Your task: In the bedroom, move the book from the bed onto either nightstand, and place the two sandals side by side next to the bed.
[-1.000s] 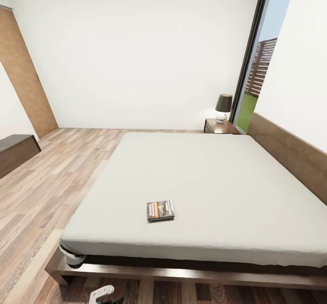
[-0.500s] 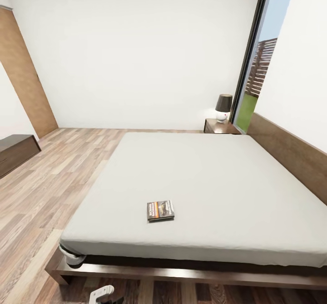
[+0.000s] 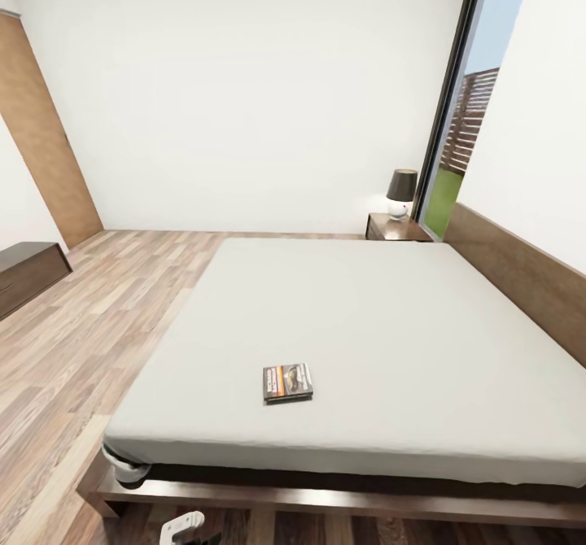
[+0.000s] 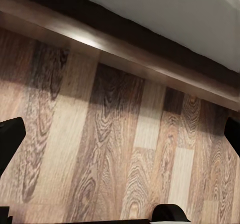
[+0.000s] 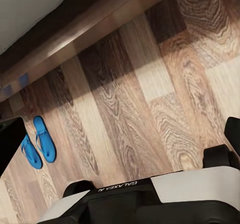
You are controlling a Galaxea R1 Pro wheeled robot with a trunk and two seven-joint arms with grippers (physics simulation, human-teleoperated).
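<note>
Lying flat near the foot of the bed (image 3: 391, 317), the book (image 3: 287, 382) is untouched, so its pickup is judged the step in hand. Both claws are spread, holding nothing. A reach over the mattress is called for (the sandals (image 5: 38, 143) lie paired beside the frame).

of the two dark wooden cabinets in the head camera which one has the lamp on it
The nightstand at the bed's far corner, by the window, carries the lamp. The long low cabinet on the left has a bare top.
</note>
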